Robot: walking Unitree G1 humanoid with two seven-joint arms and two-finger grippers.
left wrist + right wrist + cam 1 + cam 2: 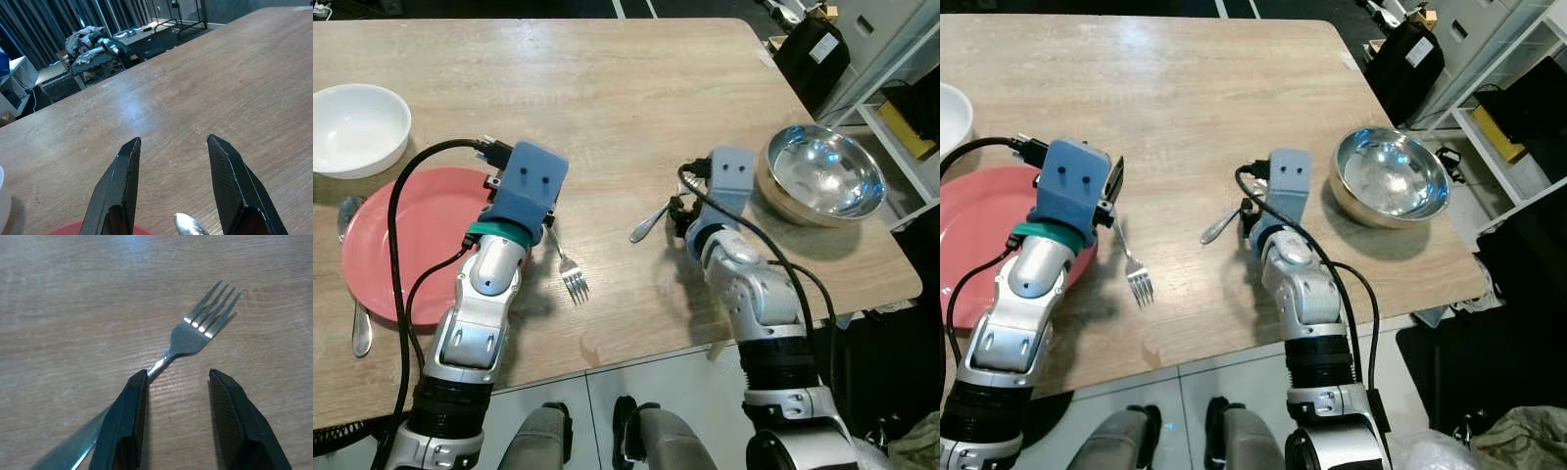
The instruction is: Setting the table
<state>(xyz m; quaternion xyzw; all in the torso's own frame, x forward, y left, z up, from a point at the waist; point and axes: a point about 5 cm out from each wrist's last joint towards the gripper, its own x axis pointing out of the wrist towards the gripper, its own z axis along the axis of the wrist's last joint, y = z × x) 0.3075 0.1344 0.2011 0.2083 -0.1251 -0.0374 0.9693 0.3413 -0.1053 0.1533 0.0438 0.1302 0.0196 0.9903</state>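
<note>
Two forks down, both jaws open

On the surface [607, 88], one fork [570, 272] lies just right of the pink plate [401, 245], its handle tip between the left gripper's [171, 142] spread jaws. Left of the steel bowl [822, 174], the right gripper's [178, 374] jaws are wide, the second fork [195, 333] lying against one finger. If it is to be lifted, centre the neck first, then close low.

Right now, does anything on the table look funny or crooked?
Yes. The silver metal fork beside the round red plate points its tines back at the table's near edge. A second silver fork lies slanted by the right gripper.
</note>
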